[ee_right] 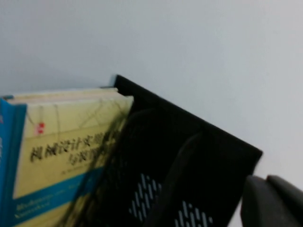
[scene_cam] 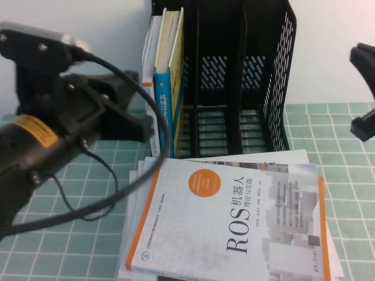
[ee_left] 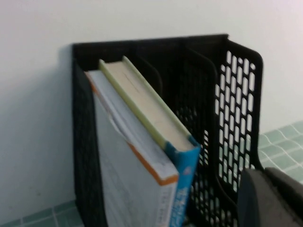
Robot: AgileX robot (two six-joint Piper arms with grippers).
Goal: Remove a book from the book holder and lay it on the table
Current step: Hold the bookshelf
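Behind everything you see a plain wall (scene_cam: 88,17), white to very pale grey, with no marks, seams or fixtures showing on it. It runs across the whole back of the scene and meets the work surface in a straight line. The light on it is soft and even, giving you only a faint, blurred shadow on the wall beside the dark rack. From the wrist views you get the same bare, pale wall filling most of the background.

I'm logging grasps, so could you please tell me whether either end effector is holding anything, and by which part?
Nothing is held. The left end effector sits beside the book in the holder, without gripping it; the right end effector is shut, off to the right.
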